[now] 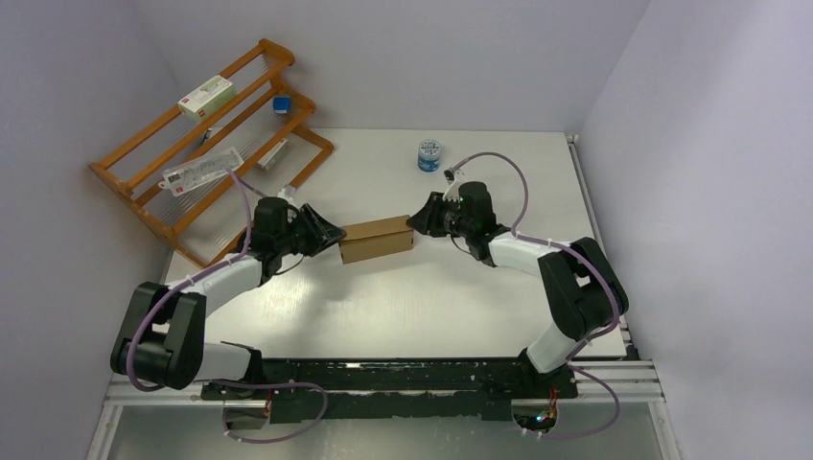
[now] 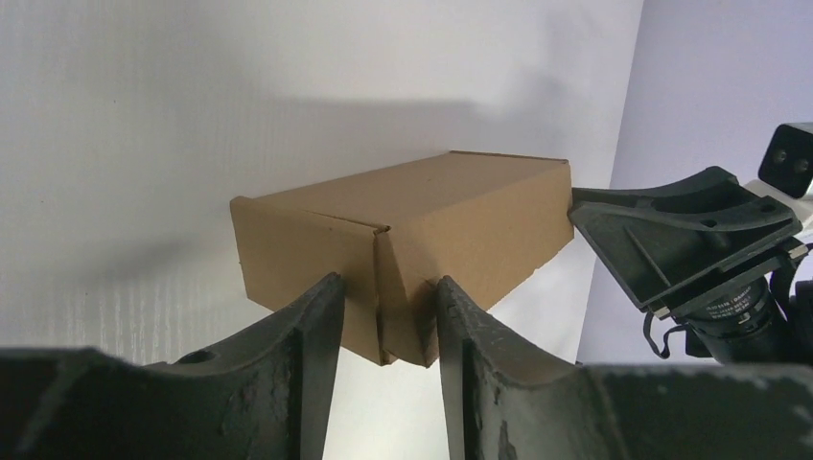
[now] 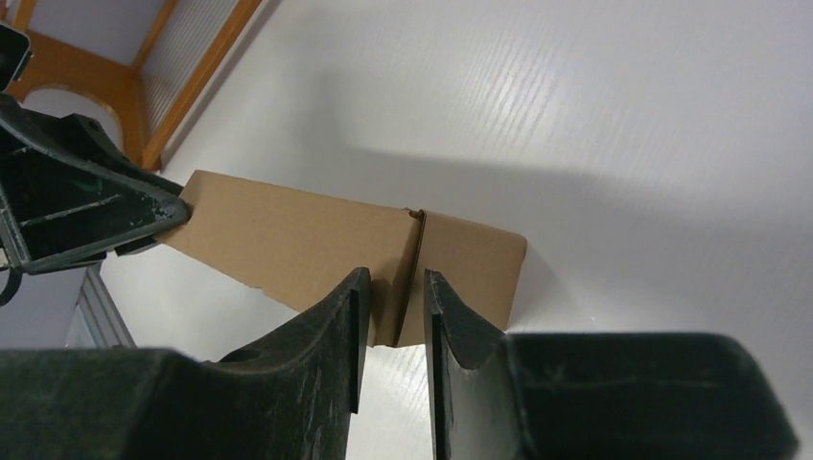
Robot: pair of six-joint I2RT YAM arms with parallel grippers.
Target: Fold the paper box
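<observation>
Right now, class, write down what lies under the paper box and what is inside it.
Under the paper box, only white table shows. The box is closed, so its inside is hidden.

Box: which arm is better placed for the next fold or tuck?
Left, probably. The left end effector straddles a corner of the box where a flap edge stands slightly proud. The right end effector sits at the other end, whose seam looks flatter, so it can brace.
</observation>
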